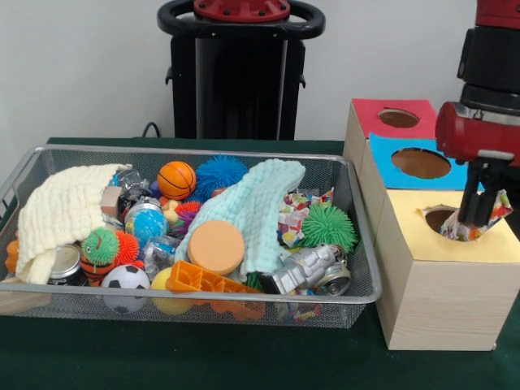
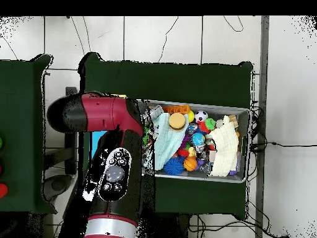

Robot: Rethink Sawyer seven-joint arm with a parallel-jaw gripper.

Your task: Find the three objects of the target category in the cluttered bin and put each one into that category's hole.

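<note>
Hand [image 1: 474, 221] gripping crinkled wrapper [image 1: 496, 213] at yellow hole [image 1: 439, 218] rim, bin [image 1: 357, 244] apart.

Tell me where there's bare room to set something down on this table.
Free: the green tablecloth strip in front of the wire bin, left of the wooden box. Crowded: the bin is packed with toys and cloths; the claw occupies the yellow hole.
</note>
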